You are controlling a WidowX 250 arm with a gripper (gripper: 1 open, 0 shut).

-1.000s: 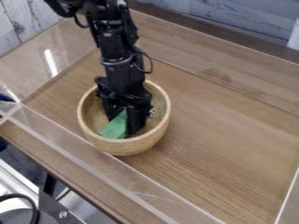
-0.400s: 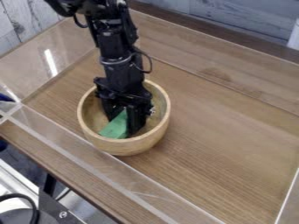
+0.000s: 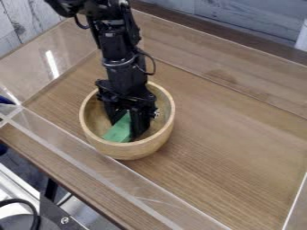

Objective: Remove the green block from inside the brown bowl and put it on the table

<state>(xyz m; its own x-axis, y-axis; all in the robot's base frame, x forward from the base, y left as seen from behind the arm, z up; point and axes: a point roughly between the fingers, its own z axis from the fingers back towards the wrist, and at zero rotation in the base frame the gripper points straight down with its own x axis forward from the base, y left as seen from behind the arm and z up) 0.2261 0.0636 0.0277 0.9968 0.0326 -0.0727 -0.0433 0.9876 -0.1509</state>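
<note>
The brown bowl (image 3: 156, 140) sits on the table (image 3: 228, 135) left of centre. Inside it lies the green block (image 3: 118, 131), tilted, its lower end toward the bowl's near-left wall. My black gripper (image 3: 129, 119) reaches straight down into the bowl, and its fingers stand shut around the block's upper end. The arm hides the top of the block and the bowl's far inner wall.
Clear acrylic walls (image 3: 72, 171) run along the table's edges, the near one close to the bowl's front left. Open wood-grain surface spreads to the right of the bowl and behind it.
</note>
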